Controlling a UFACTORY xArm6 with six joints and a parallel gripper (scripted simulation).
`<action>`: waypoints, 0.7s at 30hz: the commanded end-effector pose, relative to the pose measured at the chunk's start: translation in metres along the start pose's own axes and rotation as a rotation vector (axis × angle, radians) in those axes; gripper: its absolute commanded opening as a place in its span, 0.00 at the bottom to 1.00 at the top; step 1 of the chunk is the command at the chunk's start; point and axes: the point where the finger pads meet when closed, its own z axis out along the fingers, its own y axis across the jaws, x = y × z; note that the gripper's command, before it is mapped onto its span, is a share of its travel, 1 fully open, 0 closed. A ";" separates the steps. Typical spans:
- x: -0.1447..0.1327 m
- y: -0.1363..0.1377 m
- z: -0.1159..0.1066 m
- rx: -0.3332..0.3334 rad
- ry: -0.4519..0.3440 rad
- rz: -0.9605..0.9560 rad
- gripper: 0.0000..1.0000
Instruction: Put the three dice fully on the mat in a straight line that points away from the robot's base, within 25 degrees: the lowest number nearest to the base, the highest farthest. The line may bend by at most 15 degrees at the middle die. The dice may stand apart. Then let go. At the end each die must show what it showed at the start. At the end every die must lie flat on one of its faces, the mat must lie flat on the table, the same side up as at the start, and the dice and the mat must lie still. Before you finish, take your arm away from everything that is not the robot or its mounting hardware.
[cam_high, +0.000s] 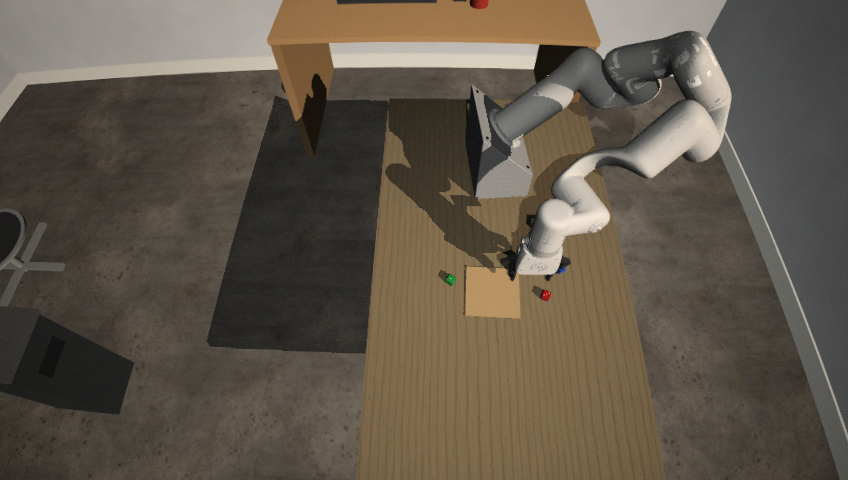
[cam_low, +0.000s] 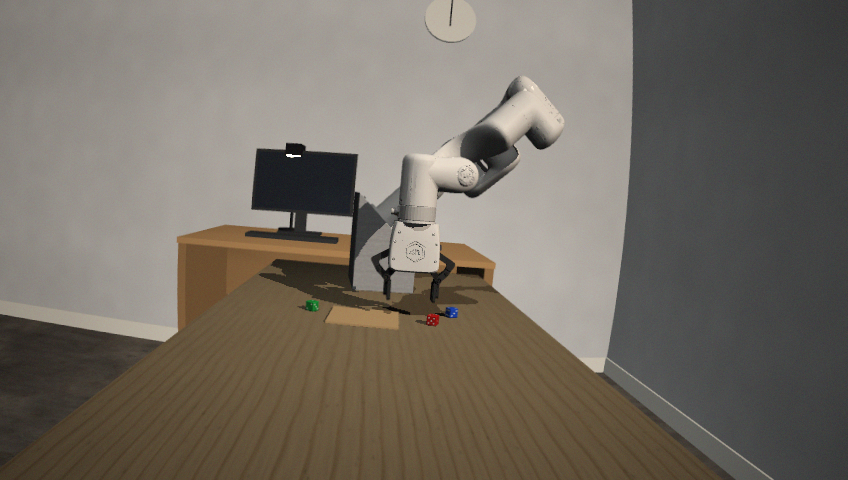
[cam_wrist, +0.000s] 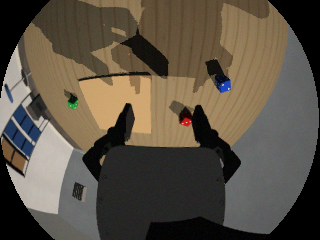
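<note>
The tan mat (cam_high: 492, 292) (cam_low: 362, 318) (cam_wrist: 123, 104) lies flat on the table with no die on it. The green die (cam_high: 451, 279) (cam_low: 312, 305) (cam_wrist: 73, 103) lies on the table left of the mat. The red die (cam_high: 546, 295) (cam_low: 432, 320) (cam_wrist: 186, 120) lies right of the mat. The blue die (cam_high: 561, 270) (cam_low: 451, 312) (cam_wrist: 223, 84) lies farther right and nearer the base, partly hidden by the gripper in the top view. The numbers are too small to tell surely. My gripper (cam_low: 411, 297) (cam_wrist: 163, 111) is open and empty, above the table, near the mat's right edge.
The robot's base (cam_high: 502, 172) stands on the table (cam_high: 505, 386) (cam_low: 380, 404) behind the mat. A desk (cam_high: 434, 23) (cam_low: 205, 252) with a monitor (cam_low: 303, 181) stands at the back. The arm's shadow falls on the table between base and mat.
</note>
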 end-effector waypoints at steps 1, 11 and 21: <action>-0.006 0.024 -0.002 0.008 -0.003 0.003 1.00; -0.010 0.050 -0.002 0.008 -0.003 0.003 1.00; -0.010 0.051 -0.002 0.008 -0.003 0.003 1.00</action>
